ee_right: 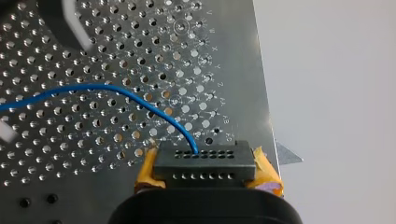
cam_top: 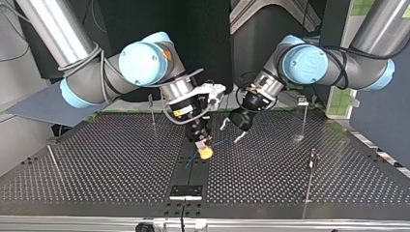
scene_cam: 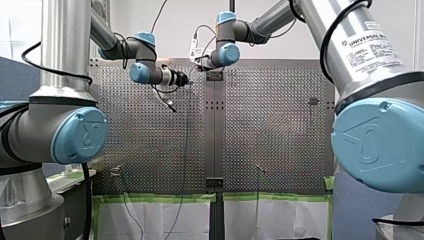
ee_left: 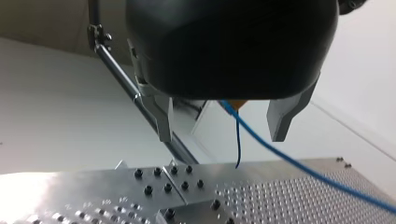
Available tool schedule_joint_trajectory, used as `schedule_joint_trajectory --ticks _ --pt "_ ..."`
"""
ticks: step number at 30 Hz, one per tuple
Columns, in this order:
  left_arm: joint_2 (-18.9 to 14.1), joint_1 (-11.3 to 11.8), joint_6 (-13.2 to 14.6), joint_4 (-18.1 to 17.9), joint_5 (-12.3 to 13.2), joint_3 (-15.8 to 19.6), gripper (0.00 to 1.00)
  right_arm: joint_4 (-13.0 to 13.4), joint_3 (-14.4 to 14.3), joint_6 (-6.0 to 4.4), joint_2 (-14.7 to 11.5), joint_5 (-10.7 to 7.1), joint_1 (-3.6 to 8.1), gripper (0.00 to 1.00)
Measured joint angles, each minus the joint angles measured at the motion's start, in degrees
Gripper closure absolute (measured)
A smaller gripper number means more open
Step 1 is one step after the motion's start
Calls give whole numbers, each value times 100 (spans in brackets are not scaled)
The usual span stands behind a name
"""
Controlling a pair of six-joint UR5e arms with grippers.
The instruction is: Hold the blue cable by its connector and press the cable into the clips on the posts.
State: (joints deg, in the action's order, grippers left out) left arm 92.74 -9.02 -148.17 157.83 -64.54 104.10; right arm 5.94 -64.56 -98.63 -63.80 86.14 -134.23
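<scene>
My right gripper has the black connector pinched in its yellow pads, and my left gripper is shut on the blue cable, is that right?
Not quite: my left gripper is open, not shut on the blue cable. The left wrist view shows its metal fingers spread, the cable passing loose between them. My right gripper does have the black connector pinched in its yellow pads.
</scene>
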Motion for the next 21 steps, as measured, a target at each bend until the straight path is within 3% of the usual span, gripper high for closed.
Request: schedule_joint_trajectory --ticks 8,14,21 --pt "139 -23 -397 -257 153 1 0 1 1 0 -3 -1 -52 100" --pt "423 -6 -746 -267 68 2 0 -4 0 0 -5 -7 -68 100" --pt "482 18 -1109 -538 12 2 0 -1 -1 0 -2 -9 -71 100"
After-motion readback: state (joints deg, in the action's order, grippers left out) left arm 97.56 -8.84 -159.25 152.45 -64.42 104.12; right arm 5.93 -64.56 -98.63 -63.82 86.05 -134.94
